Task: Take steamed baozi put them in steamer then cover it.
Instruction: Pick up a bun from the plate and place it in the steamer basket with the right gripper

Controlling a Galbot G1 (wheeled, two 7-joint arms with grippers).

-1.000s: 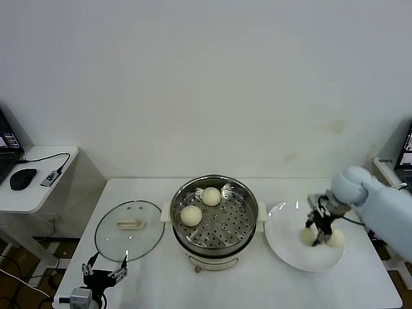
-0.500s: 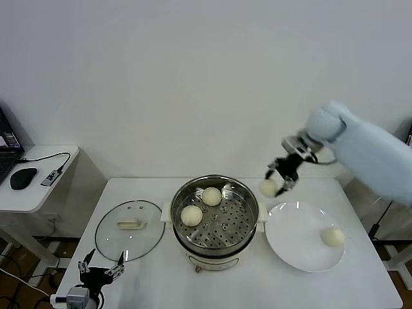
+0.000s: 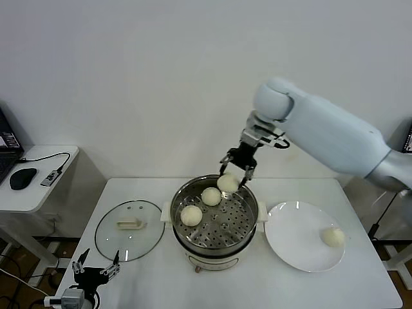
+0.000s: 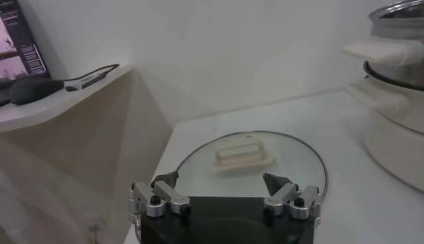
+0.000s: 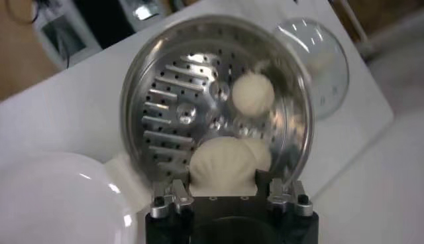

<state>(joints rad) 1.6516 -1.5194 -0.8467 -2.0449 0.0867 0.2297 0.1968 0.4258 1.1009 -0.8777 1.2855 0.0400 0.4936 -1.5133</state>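
My right gripper (image 3: 235, 172) is shut on a baozi (image 3: 228, 183) and holds it over the far side of the steamer (image 3: 244, 222); in the right wrist view this bun (image 5: 222, 167) sits between the jaws above the perforated tray (image 5: 173, 99). Two more baozi (image 3: 191, 215) (image 3: 211, 196) lie on the tray. One baozi (image 3: 333, 237) is on the white plate (image 3: 293, 238). The glass cover (image 3: 129, 230) lies flat on the table left of the steamer, also in the left wrist view (image 4: 252, 159). My left gripper (image 3: 94, 271) is open at the table's front left edge.
A side table (image 3: 29, 193) with a mouse and cable stands at the far left. The white wall is behind the table. The plate lies right of the steamer.
My right gripper lifted one baozi off the plate and carried it left to above the steamer's far side. My left gripper drifted slightly higher and left.
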